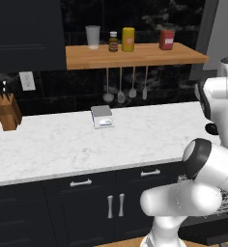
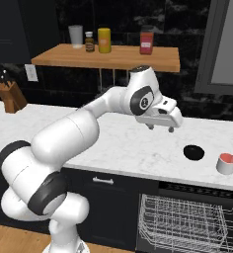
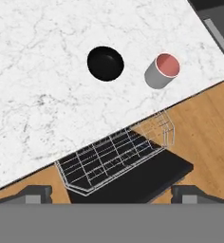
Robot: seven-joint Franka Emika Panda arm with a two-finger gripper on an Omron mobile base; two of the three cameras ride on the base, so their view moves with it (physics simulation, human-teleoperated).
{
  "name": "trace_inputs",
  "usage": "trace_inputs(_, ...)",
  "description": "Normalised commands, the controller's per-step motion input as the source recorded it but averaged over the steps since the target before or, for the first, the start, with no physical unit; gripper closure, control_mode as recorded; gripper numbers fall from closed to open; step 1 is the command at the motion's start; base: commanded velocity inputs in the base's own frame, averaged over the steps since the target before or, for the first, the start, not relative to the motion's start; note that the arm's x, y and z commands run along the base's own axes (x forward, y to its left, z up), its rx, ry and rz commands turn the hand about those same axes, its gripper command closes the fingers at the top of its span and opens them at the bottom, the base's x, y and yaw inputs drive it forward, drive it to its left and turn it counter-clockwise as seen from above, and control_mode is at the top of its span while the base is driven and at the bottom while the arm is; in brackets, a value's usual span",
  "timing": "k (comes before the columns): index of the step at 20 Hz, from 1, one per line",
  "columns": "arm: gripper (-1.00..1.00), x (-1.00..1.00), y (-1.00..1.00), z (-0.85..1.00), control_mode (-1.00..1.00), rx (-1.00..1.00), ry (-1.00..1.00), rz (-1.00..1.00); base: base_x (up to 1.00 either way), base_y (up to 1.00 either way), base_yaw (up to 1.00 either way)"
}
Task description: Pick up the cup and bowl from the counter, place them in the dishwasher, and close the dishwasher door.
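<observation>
With the end effector [image 2: 160,127] released above the tabletop [image 2: 138,148], the cup [image 2: 226,163] and bowl [image 2: 193,152] sit near the edge above the open dishwasher [image 2: 187,222], where an off-centre descent could knock either off.

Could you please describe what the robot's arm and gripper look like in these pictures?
The arm is made of glossy white, rounded segments joined by dark grey to black rings. Its hand is a white block bearing the gripper, with two small dark finger tips. No cables are visible.
</observation>
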Motion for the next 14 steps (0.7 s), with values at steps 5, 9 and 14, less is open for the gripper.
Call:
trace_inputs(5,-1.00,0.32,-0.16,-0.18,-1.00,0.05,0.00,0.06,0.00,0.00,0.00)
trace_inputs(9,-1.00,0.44,0.00,-0.31,-1.00,0.10,0.00,0.10,0.00,0.00,0.00)
trace_inputs(14,-1.00,0.43,-0.01,-0.32,-1.00,0.03,0.00,0.12,0.00,0.00,0.00)
